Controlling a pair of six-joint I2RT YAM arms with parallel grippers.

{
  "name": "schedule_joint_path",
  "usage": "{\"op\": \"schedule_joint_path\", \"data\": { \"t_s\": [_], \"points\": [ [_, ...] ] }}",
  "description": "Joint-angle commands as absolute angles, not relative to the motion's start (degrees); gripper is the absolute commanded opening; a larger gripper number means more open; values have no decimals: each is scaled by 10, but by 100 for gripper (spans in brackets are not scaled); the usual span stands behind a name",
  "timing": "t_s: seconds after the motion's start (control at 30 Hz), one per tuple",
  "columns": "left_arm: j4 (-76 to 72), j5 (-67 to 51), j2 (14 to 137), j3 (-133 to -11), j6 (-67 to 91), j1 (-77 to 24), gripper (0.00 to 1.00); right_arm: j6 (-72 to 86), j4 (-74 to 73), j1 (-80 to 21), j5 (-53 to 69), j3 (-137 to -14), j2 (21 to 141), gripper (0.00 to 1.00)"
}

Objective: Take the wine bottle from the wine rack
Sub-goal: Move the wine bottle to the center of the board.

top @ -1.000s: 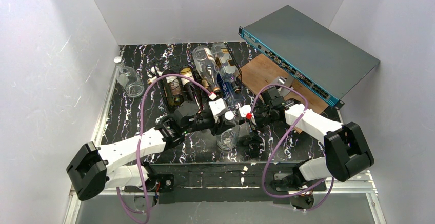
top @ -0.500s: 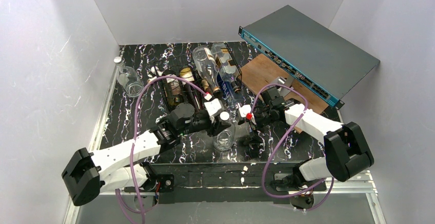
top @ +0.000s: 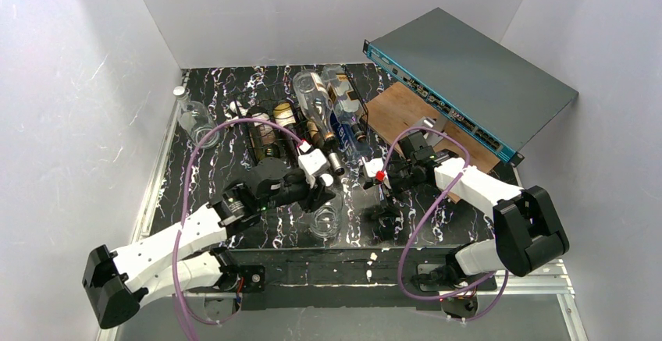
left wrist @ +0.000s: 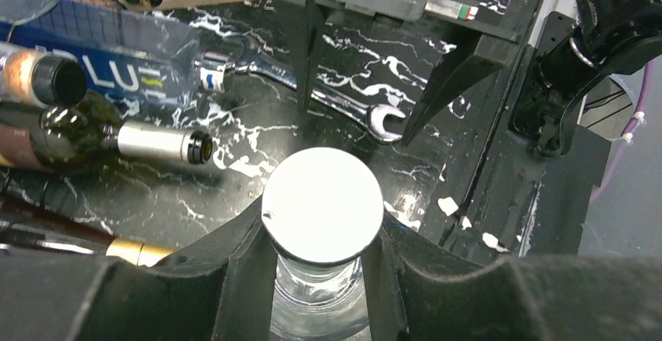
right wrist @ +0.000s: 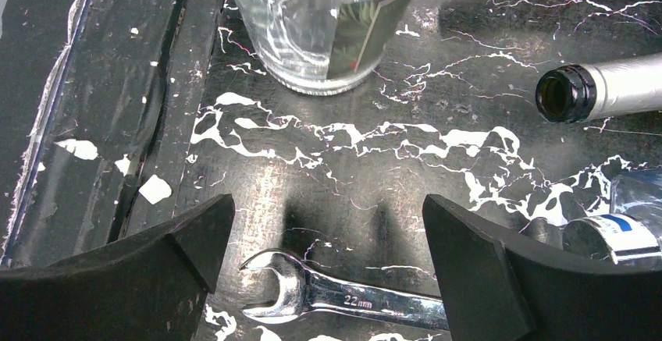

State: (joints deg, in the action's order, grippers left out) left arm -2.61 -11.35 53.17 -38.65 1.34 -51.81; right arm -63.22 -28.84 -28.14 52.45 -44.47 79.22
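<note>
My left gripper (top: 322, 179) is shut on the neck of the wine bottle (top: 325, 221), clear glass with a white cap. The bottle hangs upright over the table, in front of the black wire wine rack (top: 261, 140). In the left wrist view the cap (left wrist: 322, 200) sits just above my fingers (left wrist: 248, 278), which press the neck from both sides. My right gripper (top: 379, 204) stands open and empty to the right of the bottle, its fingers (right wrist: 195, 239) pointing down over a 22 mm wrench (right wrist: 336, 298). The rack holds several dark bottles lying down.
A green bottle with a silver foil neck (left wrist: 156, 142) and a blue-labelled clear bottle (left wrist: 101, 60) lie next to the wrench. A grey box with a teal edge (top: 468, 68) leans over a wooden board (top: 398, 107) at back right. A clear bottle stands at far left.
My left arm has drawn back toward the near left, carrying the clear bottle with it away from the right gripper. The right arm has not moved.
</note>
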Motion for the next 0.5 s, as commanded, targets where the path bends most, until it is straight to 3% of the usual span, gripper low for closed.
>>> {"op": "schedule_joint_path", "data": {
  "t_s": [0.0,0.47],
  "points": [
    [43,-87,484,-447,28,-513,0,-639,-299,-279,532,-466,778,100],
    [226,89,392,-508,21,-493,0,-640,-298,-278,528,-465,778,100]
  ]
}}
